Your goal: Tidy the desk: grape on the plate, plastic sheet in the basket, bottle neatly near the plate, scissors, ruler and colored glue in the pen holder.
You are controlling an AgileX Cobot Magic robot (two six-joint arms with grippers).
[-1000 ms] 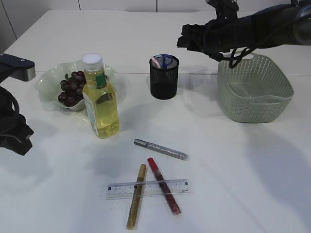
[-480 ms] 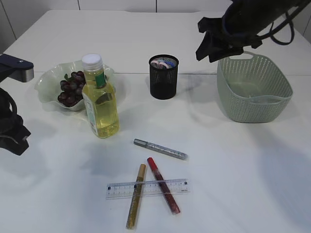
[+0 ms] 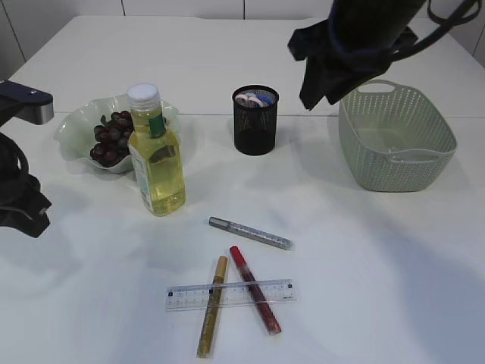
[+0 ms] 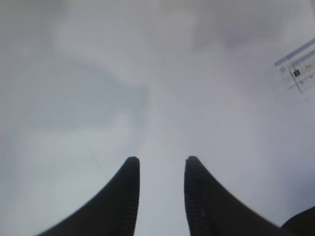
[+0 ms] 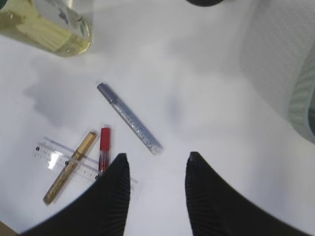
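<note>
Fingers [image 5: 123, 196] of the right arm part-open, empty, high up and not yet over the silver glue pen [image 5: 129, 118] lying beside the ruler [image 3: 229, 294] on the counter [image 3: 364, 258]; thin, stiff, likely rolls, so pinch mid-barrel.

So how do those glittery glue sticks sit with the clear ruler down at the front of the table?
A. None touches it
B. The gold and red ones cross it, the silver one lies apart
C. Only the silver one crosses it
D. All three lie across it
B: the gold glue stick and red glue stick overlap the ruler, while the silver glue stick lies clear of it, farther back.
</note>
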